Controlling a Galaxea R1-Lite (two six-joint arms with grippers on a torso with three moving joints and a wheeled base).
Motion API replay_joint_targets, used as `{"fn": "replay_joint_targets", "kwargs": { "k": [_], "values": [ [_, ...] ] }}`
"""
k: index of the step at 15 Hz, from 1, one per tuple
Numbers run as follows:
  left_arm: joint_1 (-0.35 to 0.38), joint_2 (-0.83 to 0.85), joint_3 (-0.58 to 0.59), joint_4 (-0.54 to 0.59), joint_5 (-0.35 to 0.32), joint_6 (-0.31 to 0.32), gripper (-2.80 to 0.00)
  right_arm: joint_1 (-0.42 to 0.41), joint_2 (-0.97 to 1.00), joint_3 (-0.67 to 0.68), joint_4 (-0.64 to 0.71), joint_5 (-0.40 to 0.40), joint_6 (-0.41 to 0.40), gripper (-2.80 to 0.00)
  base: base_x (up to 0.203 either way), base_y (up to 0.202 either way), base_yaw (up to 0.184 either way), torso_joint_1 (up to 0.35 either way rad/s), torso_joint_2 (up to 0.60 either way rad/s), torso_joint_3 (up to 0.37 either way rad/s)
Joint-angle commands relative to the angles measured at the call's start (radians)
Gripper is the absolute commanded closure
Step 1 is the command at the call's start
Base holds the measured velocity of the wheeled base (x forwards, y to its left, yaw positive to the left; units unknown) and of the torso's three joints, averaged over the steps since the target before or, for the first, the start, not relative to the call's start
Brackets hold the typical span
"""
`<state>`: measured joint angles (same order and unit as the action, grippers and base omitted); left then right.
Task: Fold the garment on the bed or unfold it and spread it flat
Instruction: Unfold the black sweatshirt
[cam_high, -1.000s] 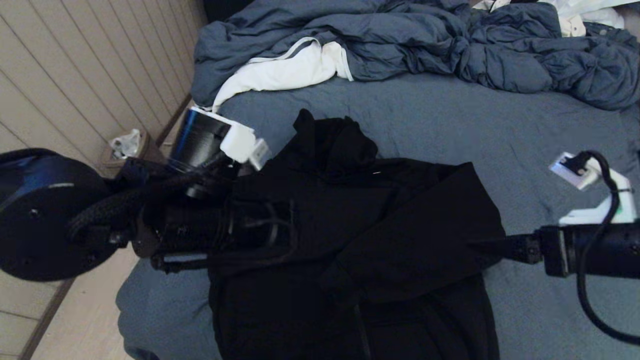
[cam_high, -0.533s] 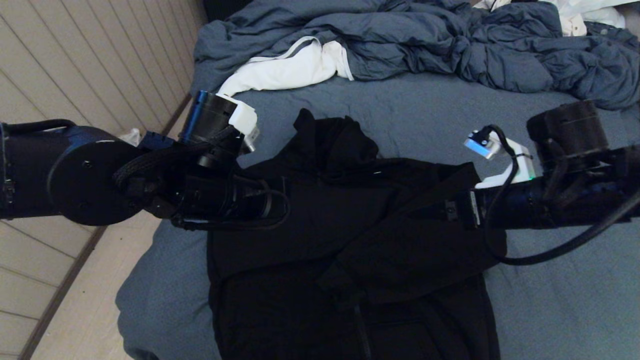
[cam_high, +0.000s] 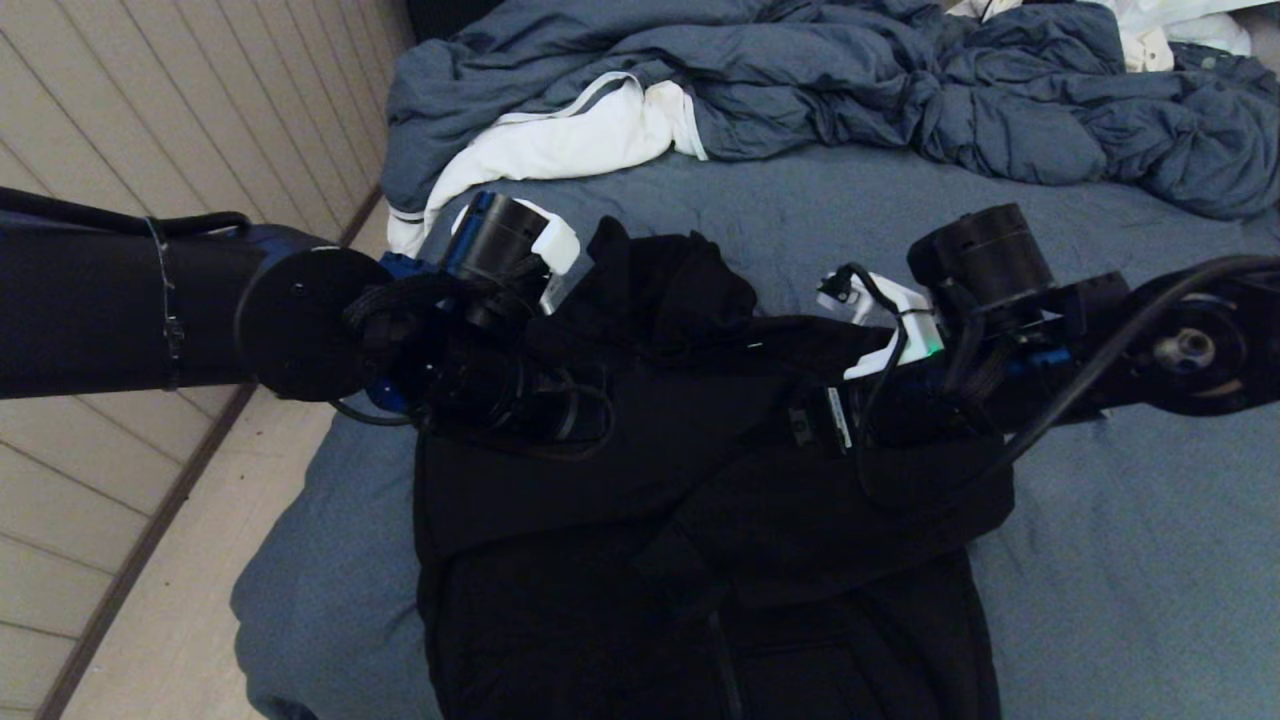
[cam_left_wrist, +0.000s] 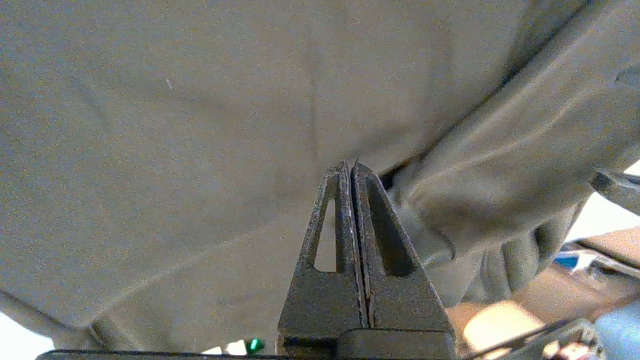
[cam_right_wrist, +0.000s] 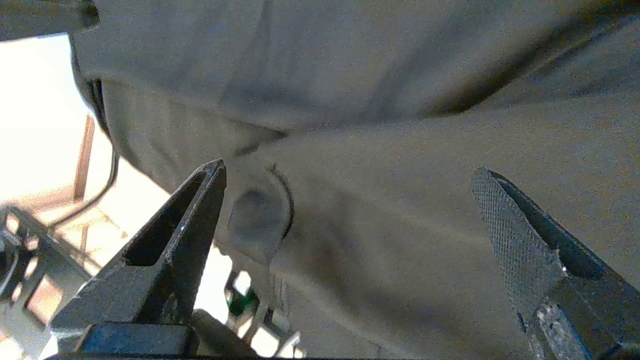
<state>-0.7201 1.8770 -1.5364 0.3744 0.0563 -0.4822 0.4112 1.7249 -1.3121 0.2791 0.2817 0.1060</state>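
Left arm: we see it reach in from the left edge of the head view, level over the garment's (cam_high: 700, 480) upper left part
Left gripper (cam_left_wrist: 350, 167): fingers pressed together with nothing between them, tips just above the dark cloth
Right arm: we see it come in from the right edge, wrist over the garment's upper right part
Right gripper (cam_right_wrist: 350, 175): jaws spread wide, empty, cloth lying beneath and between them
Garment: one black hooded sweatshirt, centre to bottom of the head view, hood toward the top, rumpled and partly folded over itself
Bed (cam_high: 1100, 560): one, slate-blue sheet
Duvet (cam_high: 850, 90): one, bunched along the top
White cloth (cam_high: 560, 145): one, upper left, at the duvet's edge
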Motion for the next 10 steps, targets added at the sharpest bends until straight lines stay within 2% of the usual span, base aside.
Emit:
{"fn": "replay_joint_targets", "kwargs": {
  "k": [1, 2, 10],
  "values": [
    [-0.014, 0.014, -0.011, 0.019, 0.002, -0.006, 0.0, 0.017, 0.02, -0.019, 0.025, 0.002, 0.0, -2.8, 0.0, 0.0, 0.0, 0.0, 0.0, 0.0],
    [-0.019, 0.014, -0.014, 0.026, 0.002, -0.013, 0.0, 0.026, 0.016, -0.017, 0.023, -0.002, 0.001, 0.0, 0.0, 0.0, 0.0, 0.0, 0.0, 0.0],
    [-0.042, 0.002, -0.008, 0.031, 0.004, -0.032, 0.0, 0.054, -0.01, -0.019, 0.022, -0.019, 0.006, 0.0, 0.0, 0.0, 0.0, 0.0, 0.0, 0.0]
  ]
}}
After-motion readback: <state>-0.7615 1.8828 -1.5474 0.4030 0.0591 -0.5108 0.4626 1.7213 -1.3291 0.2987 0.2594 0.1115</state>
